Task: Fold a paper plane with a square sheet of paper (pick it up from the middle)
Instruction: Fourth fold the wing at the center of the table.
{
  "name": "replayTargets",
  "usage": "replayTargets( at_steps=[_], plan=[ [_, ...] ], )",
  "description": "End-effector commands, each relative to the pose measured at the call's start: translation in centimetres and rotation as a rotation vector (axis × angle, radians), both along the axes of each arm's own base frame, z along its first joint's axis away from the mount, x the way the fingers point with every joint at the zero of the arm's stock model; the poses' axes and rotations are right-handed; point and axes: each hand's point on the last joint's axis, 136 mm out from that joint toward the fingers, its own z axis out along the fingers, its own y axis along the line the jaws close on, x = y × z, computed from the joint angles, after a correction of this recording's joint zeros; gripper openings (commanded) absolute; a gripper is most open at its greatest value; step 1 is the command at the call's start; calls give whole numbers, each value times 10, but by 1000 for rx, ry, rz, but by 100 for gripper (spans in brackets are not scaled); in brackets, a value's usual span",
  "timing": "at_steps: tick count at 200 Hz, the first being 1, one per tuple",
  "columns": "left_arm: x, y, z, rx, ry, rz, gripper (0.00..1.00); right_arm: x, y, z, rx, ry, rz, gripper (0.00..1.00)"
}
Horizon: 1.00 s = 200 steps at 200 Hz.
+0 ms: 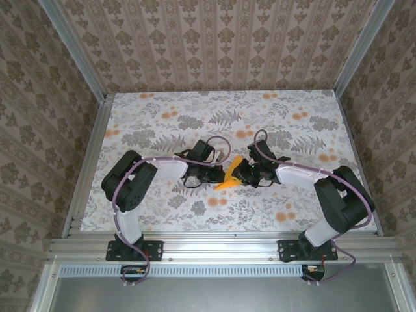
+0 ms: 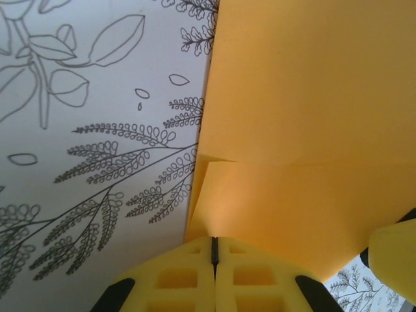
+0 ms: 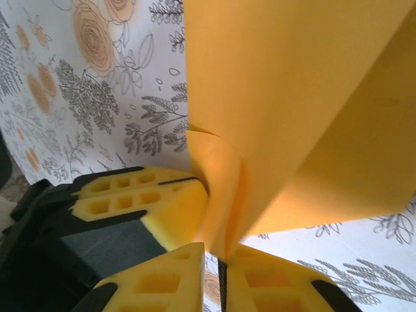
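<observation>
Pinching partly folded paper sheet (image 1: 229, 177), left gripper (image 2: 214, 259) is clamping one edge and right gripper (image 3: 221, 276) is part open at another, holding it over tablecloth (image 1: 162, 110) middle; probably handling light, floppy, tearable; gripping near creases advisable.

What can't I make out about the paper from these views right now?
- Left wrist view: the paper runs off the top and right edges, and the shut left gripper hides how deep it is pinched.
- Right wrist view: the paper is cut off at the top and right, and its curled layers hide the crease above the part-open right gripper.
- Top view: the paper is too small, and partly covered by both grippers, to read its folds.
</observation>
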Motion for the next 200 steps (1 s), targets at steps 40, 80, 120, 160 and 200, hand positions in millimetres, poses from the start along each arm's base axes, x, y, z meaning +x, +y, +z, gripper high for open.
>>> replayTargets(
  at_steps=[40, 80, 120, 160, 200],
  plan=[
    [-2, -4, -5, 22, 3, -44, 8, 10, 5, -11, 2, 14, -41, 14],
    [-1, -6, 4, -3, -1, -46, 11, 12, 4, -15, -20, 14, -36, 17],
    [3, -7, 25, -54, -32, -31, 17, 11, 0, -16, -47, 18, -38, 19],
    [2, -8, 46, -132, -98, -44, 28, 11, -2, -14, -58, 19, -38, 21],
    [-2, -9, 35, -146, -117, -66, 32, 14, 0, -10, -51, 5, -37, 21]
  ],
)
